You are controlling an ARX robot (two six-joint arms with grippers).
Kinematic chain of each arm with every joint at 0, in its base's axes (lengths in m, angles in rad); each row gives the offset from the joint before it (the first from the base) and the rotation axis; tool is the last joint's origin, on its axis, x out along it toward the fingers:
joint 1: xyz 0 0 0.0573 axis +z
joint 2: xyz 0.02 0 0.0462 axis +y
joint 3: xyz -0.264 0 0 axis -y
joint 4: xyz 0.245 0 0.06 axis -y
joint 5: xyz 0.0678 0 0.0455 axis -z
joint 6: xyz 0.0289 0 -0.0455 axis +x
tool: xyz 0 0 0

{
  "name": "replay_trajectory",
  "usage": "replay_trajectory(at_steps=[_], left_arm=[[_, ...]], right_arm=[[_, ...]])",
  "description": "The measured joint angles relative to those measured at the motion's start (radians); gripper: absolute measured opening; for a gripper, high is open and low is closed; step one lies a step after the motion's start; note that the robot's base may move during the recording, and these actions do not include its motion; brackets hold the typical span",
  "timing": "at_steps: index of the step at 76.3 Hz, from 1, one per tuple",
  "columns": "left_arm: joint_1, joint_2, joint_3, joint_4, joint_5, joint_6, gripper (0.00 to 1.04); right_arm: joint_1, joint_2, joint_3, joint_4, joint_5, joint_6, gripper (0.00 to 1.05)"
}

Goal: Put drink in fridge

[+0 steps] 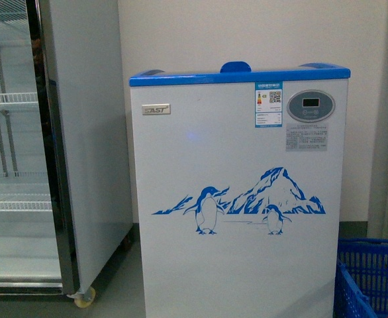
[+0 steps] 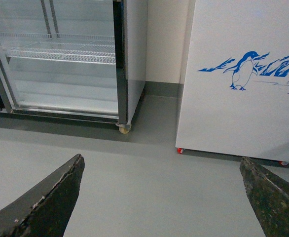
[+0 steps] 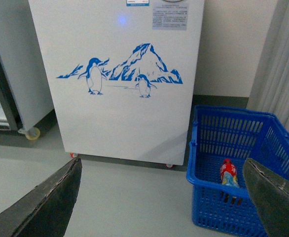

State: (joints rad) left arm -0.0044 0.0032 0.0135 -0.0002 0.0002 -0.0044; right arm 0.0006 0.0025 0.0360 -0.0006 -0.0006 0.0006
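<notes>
1. While the robot is facing the white fridge (image 1: 240, 199), which is standing dead ahead at twelve o'clock against a pale wall, neither arm is showing in the front view.
2. A blue rim (image 1: 240, 76) is running along the fridge's top edge. The SAST badge (image 1: 155, 109) is sitting under it toward eleven o'clock, and a round control panel (image 1: 311, 105) with a sticker (image 1: 268, 104) beside it is sitting toward one o'clock. From where I am standing I cannot tell whether the lid is open.
3. The penguin-and-mountain picture (image 1: 247, 202) is spreading across the lower half of the fridge's front.
4. A tall grey cabinet (image 1: 81, 146) is standing at ten o'clock, just beside the fridge with a narrow gap between them, and its wire shelves (image 1: 15, 99) are showing through the glass.
5. A blue basket (image 1: 369, 278) is sitting on the floor at about two o'clock, just beside the fridge's front corner on that side.
6. The drink (image 3: 229, 174) is resting inside that basket with its red cap uppermost. I cannot tell whether it is standing straight or leaning, and nothing is gripping it.
7. The left gripper (image 2: 160, 159) is hanging above the bare grey floor (image 2: 134, 197) in front of the cabinet and the fridge. Its dark fingers (image 2: 46, 202) are spread wide apart and are holding nothing.
8. The right gripper (image 3: 161, 162) is hanging above the floor before the fridge and the basket. Its jaws are likewise gaping wide and empty, and the drink is lying beyond them.
</notes>
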Motion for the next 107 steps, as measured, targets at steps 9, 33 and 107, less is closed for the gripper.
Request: replay_trajectory(at_steps=[9,33,107], left_arm=[[0.000,0.000,0.000,0.000,0.000,0.000,0.97],[0.000,0.000,0.000,0.000,0.000,0.000,0.97],[0.000,0.000,0.000,0.000,0.000,0.000,0.97]], right_arm=[[0.000,0.000,0.000,0.000,0.000,0.000,0.98],[0.000,0.000,0.000,0.000,0.000,0.000,0.98],[0.000,0.000,0.000,0.000,0.000,0.000,0.98]])
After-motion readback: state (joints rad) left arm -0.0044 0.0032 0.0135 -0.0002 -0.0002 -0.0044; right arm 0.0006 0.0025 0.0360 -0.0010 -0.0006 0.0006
